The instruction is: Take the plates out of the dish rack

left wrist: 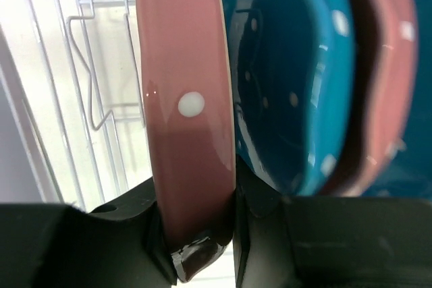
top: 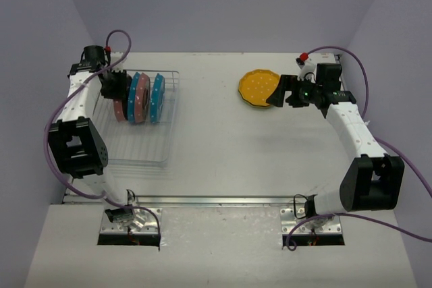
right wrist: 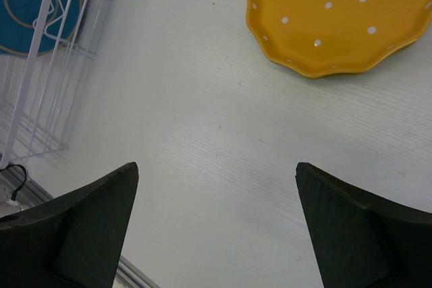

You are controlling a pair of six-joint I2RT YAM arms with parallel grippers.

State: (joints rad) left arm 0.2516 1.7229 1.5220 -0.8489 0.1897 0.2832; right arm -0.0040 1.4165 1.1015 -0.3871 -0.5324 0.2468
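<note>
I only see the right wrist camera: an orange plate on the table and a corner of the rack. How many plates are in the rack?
Observer: Four plates stand on edge in the rack: pink, blue, pink, blue.
Operator: What's the left arm doing?
Observer: The left gripper is shut on the rim of the end pink plate.
Operator: Is the rack full?
Observer: No, the plates bunch at its far end; the near half is bare wire.
</note>
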